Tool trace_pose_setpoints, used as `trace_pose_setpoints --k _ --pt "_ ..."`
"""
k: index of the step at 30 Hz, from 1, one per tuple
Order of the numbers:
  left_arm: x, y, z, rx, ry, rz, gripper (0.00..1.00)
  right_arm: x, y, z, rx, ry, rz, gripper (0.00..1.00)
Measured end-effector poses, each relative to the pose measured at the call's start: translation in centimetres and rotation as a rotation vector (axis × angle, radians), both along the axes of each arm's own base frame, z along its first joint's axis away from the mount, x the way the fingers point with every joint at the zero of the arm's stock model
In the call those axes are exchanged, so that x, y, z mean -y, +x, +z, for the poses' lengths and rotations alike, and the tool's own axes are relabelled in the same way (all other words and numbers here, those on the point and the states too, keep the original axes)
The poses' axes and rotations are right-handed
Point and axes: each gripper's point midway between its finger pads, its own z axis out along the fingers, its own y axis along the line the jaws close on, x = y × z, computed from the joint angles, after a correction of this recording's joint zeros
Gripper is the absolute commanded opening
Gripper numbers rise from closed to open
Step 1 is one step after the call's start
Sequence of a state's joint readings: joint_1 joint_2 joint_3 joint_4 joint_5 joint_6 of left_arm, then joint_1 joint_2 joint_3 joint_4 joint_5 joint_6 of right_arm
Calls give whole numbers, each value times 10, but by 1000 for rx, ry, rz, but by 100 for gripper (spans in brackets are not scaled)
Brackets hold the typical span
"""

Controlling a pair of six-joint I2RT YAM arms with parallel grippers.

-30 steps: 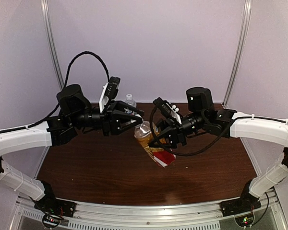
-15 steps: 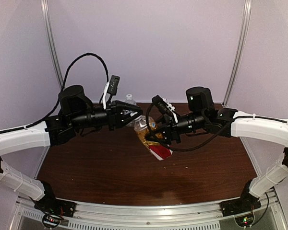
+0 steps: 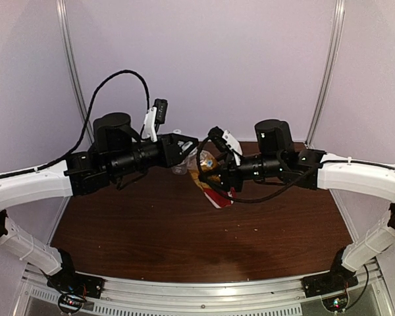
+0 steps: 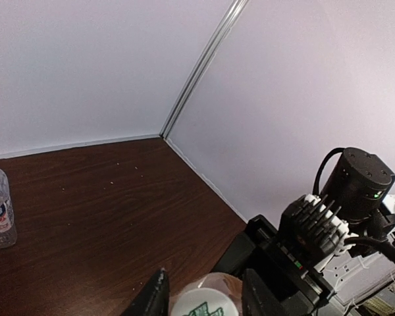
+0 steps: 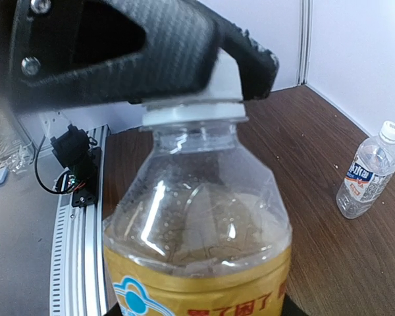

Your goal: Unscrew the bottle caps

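Soft, even light; streaks glint on the amber bottle [image 5: 197,217], and the overhead view's edges bend.

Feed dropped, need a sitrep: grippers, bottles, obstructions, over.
Left gripper jaws shut on white plastic screw cap. Right gripper holds amber plastic bottle, tilted. Clear blue-labelled bottle stands apart, capped. No obstruction seen.

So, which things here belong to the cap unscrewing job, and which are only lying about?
Job: amber bottle, held by the right claw; its white cap, gripped by the left claw; clear bottle standing at the back, second cap on it.
Not the job: table; pale specks on it; black cable; metal corner post.
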State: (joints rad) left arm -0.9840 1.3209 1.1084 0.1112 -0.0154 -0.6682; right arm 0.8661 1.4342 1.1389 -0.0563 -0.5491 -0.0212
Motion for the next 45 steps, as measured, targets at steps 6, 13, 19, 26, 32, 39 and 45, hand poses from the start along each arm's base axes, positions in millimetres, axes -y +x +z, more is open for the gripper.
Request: trace_pose_setpoints --k 6,13,19,26,32,39,45 --pt "-7 -11 13 124 30 -49 78 6 -5 -1 -12 -12 30 48" --pt "-14 -49 42 310 27 -256 80 4 -44 2 -69 14 240 50" --pt "-14 -78 47 409 -3 -459 77 5 -75 12 -122 59 414 50" --pt "-3 -103 43 457 -46 -652 63 5 -94 23 -178 109 534 50" --pt "8 -106 30 422 -58 -727 46 3 -96 21 -204 120 569 50" --pt "7 -112 37 443 -94 -756 34 3 -98 24 -199 130 582 49" --pt "6 -113 34 434 -106 -759 42 2 -98 25 -198 133 583 49"
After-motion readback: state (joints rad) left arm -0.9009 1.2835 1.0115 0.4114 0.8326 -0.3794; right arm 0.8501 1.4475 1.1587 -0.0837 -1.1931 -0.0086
